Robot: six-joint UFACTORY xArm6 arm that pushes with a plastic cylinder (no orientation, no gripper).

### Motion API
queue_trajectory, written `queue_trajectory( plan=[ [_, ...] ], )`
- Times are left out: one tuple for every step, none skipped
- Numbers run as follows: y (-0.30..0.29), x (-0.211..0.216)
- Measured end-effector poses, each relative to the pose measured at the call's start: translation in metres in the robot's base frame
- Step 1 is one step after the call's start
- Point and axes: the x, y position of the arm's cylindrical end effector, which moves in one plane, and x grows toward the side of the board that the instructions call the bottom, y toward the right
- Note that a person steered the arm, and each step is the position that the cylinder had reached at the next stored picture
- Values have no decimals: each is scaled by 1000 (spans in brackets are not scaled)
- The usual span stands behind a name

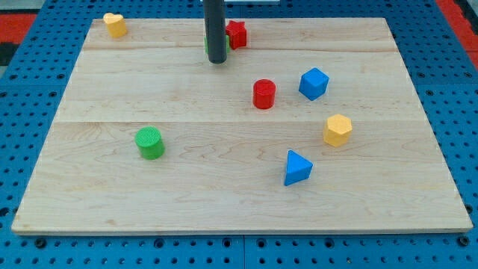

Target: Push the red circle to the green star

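Observation:
The red circle [264, 94] is a short red cylinder standing right of the board's middle. The green star [208, 45] is almost wholly hidden behind my rod near the view's top; only green slivers show at the rod's left and right edges. My tip [217, 60] rests on the board just in front of the green star, up and to the left of the red circle and well apart from it.
A red block [237, 34] sits right of the rod at the top. A yellow heart [114, 25] is at top left. A green cylinder [150, 143], blue cube [314, 83], yellow hexagon [337, 129] and blue triangle [297, 167] lie around. The wooden board [89, 209] fills the view.

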Motion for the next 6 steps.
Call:
queue_trajectory(
  plan=[
    [0,14],
    [6,37],
    [10,66],
    [10,91],
    [15,115],
    [37,120]
  ],
)
